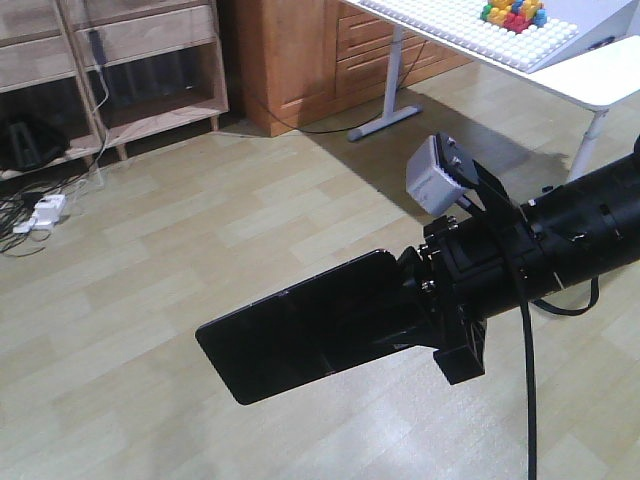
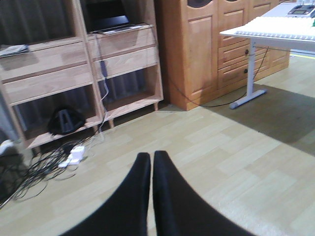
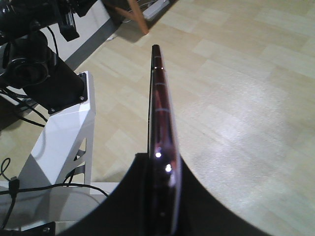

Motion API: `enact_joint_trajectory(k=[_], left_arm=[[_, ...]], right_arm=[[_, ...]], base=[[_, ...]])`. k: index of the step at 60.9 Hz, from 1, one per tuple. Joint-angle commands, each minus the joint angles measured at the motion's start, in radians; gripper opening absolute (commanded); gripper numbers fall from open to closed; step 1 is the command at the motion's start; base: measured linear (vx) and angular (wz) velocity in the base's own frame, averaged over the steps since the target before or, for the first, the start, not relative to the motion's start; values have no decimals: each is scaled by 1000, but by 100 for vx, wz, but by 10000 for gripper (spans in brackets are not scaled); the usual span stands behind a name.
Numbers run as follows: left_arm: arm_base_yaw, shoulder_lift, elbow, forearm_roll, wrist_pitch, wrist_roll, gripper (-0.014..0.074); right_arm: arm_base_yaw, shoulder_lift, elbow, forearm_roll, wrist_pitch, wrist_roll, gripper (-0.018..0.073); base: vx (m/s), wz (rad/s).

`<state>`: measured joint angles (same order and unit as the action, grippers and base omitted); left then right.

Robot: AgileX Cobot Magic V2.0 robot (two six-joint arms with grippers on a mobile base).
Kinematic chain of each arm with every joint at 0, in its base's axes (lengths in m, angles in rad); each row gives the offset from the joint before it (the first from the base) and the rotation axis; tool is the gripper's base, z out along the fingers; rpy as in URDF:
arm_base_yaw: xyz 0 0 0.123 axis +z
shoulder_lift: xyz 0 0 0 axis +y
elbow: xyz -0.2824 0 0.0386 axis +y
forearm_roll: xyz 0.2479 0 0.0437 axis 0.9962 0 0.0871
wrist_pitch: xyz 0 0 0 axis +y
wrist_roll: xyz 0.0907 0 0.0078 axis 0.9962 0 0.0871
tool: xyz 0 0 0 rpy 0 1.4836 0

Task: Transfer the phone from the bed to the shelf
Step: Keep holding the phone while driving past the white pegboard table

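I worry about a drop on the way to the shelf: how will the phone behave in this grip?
The phone looks stiff: it juts straight out from the right gripper without sagging. Its glossy faces are probably slippery, and held by one end it might pivot or slide. Over the hard floor, a fall could crack it.

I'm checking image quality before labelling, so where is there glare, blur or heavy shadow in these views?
Exterior front view: the phone is a near-black shape, detail lost. Left wrist view: soft overall, left gripper a featureless dark mass. Right wrist view: bright glints on the phone's edge, right gripper blurred.
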<state>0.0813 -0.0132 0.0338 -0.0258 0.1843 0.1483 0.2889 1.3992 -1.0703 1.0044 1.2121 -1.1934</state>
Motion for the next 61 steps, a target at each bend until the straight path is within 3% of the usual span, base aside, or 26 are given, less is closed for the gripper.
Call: enact_joint_trajectory(k=[1,61], left_arm=[[1,-13,-21,-9,-72,-6,1],[1,-13,-21,-9,-72,-6,1]], right_arm=[[-1,-35,-25,80,75,-12,-3],[-1,-35,-25,80,75,-12,-3]], base=[[42,-19],[44,-6]])
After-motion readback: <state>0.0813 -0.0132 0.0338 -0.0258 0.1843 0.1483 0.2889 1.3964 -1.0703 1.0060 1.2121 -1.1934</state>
